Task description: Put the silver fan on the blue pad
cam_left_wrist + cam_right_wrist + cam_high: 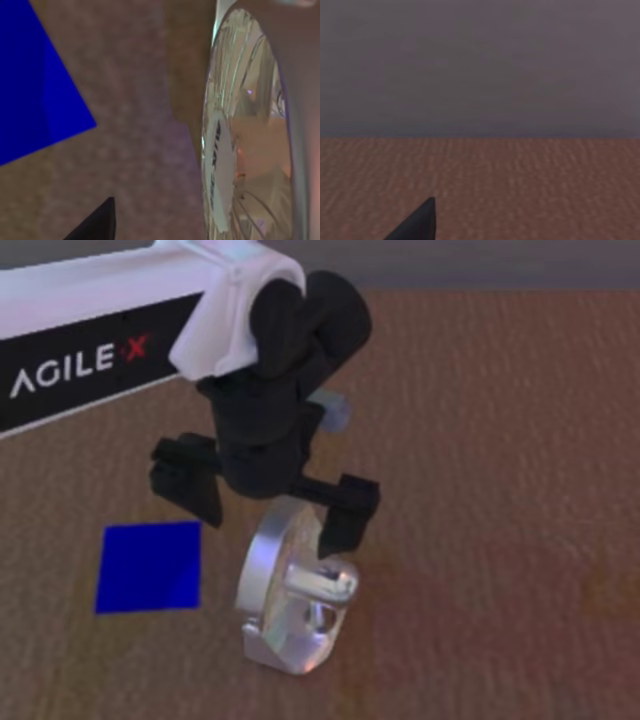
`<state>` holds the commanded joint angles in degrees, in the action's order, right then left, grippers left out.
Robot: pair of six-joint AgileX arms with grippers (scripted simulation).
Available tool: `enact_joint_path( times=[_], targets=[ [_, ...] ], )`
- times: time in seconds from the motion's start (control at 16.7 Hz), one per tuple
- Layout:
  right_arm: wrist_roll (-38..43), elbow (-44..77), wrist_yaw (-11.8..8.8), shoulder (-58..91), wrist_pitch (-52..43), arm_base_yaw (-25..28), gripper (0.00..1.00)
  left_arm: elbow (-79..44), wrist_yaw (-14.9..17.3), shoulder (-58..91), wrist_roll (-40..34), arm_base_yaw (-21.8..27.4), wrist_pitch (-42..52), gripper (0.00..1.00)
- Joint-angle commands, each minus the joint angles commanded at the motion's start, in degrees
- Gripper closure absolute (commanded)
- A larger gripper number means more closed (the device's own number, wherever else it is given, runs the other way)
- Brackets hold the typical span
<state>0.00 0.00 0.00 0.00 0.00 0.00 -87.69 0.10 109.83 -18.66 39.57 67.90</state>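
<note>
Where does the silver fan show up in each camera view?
Top view: silver fan at lower centre, under the left hand.
Left wrist view: fan fills the right side.
Right wrist view: not in it.
Shared landmark: the blue pad, beside the fan in the top and left wrist views.

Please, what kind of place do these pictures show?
Probably a simulated tabletop for robot tests: a bare brown table, a flat blue pad, a silver fan just right of it, and the left gripper open above the fan. The right arm is parked out of the top view.
</note>
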Motion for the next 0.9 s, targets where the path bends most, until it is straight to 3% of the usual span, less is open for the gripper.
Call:
enact_joint_path(
  times=[0.18, 0.9],
  targets=[
    [0.0, 0.0, 0.0, 0.0, 0.0, 0.0, 0.0, 0.0, 0.0, 0.0, 0.0, 0.0, 0.0, 0.0],
    [0.0, 0.0, 0.0, 0.0, 0.0, 0.0, 0.0, 0.0, 0.0, 0.0, 0.0, 0.0, 0.0, 0.9]
  ],
)
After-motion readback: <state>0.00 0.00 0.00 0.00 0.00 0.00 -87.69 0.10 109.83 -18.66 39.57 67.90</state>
